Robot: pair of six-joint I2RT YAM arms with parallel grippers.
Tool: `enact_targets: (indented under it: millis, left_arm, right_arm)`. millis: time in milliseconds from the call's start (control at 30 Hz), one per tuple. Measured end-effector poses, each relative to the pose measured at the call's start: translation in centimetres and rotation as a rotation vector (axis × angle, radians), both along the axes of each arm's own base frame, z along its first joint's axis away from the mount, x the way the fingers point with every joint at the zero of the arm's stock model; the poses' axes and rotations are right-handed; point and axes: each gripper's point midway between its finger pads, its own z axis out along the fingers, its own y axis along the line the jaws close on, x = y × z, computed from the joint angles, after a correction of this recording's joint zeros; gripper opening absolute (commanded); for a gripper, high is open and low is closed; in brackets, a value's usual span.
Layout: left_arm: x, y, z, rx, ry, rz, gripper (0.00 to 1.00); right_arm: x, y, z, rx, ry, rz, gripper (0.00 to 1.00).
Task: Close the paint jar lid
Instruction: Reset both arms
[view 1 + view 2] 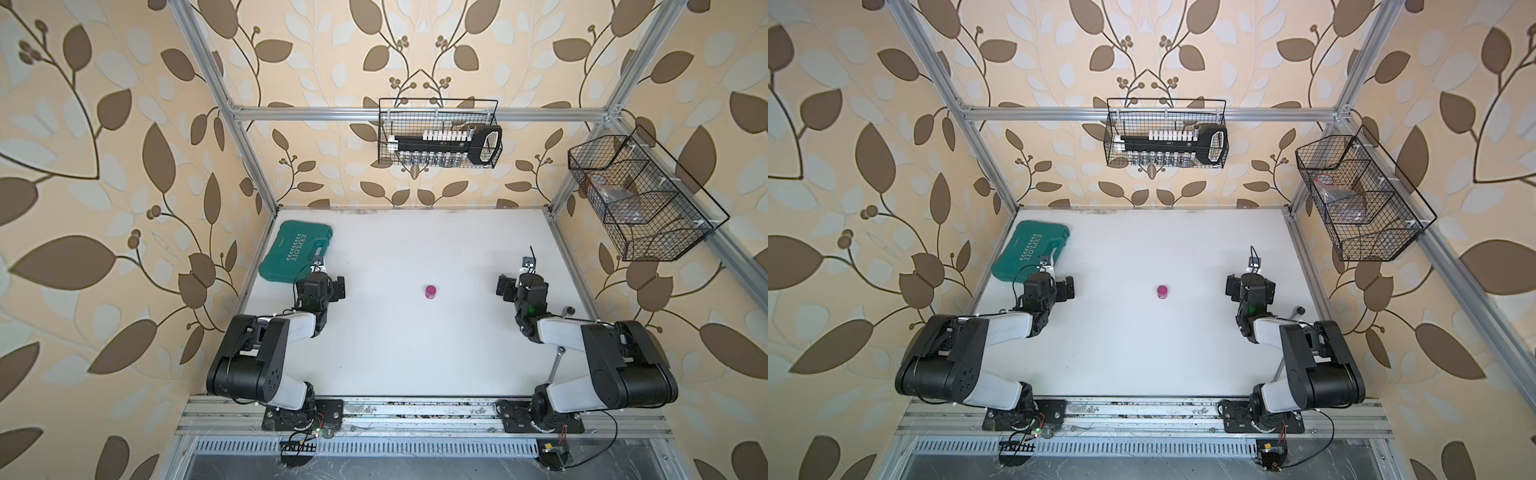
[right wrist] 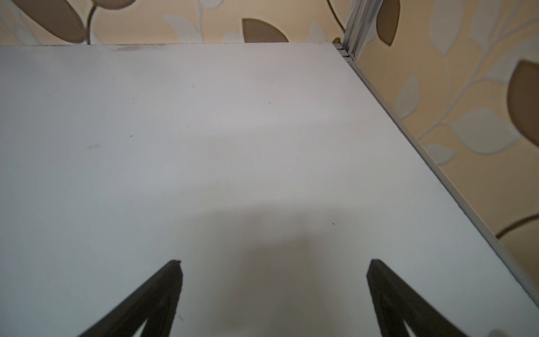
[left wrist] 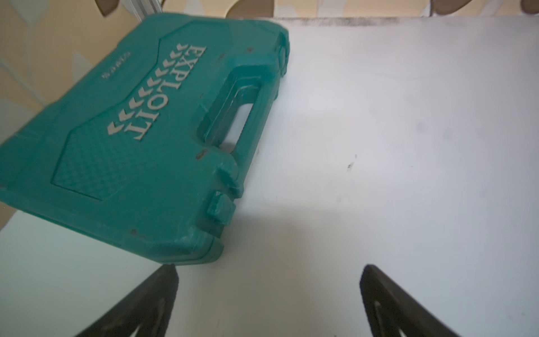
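Observation:
The paint jar (image 1: 431, 294) (image 1: 1163, 294) stands upright near the middle of the white table in both top views. It is tiny and magenta with a darker lower body. The lid (image 1: 430, 288) (image 1: 1163, 288) shows as a brighter magenta disc resting on top of it; how tightly it sits cannot be told. My left gripper (image 3: 269, 267) is open and holds nothing, far to the jar's left next to a green case. My right gripper (image 2: 274, 262) is open too, over bare table far to the jar's right. Neither wrist view shows the jar.
A green tool case (image 1: 296, 253) (image 3: 131, 140) lies at the back left, close to the left fingertips. A metal wrench (image 1: 566, 311) lies by the right arm. Wire baskets hang on the back rail (image 1: 438, 133) and the right rail (image 1: 640, 199). Metal frame posts edge the table.

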Motion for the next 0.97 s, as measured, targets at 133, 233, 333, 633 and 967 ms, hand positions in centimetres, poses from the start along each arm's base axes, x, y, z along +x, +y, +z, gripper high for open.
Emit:
enact_targets:
  millis: [133,233,333,633,967]
  left_arm:
    - [0.2,0.8,0.0,-0.031,0.003,0.014,0.99]
    - [0.2,0.6,0.0,-0.035,0.003,0.008,0.99]
    - [0.3,0.5,0.0,-0.039,0.002,0.002,0.99]
    - [0.3,0.5,0.0,-0.040,0.002,0.000,0.99]
    - [0.3,0.5,0.0,-0.040,0.002,0.000,0.99]
  right_arm:
    - [0.5,-0.1,0.7,0.010,-0.026,0.006,0.98]
    - [0.6,-0.2,0.7,0.016,-0.027,0.010,0.98]
    - [0.8,-0.1,1.0,0.024,-0.042,0.020,0.98]
    - [1.0,0.0,1.4,0.029,-0.060,0.028,0.98]
    - [1.0,0.2,1.3,0.034,-0.060,0.041,0.98]
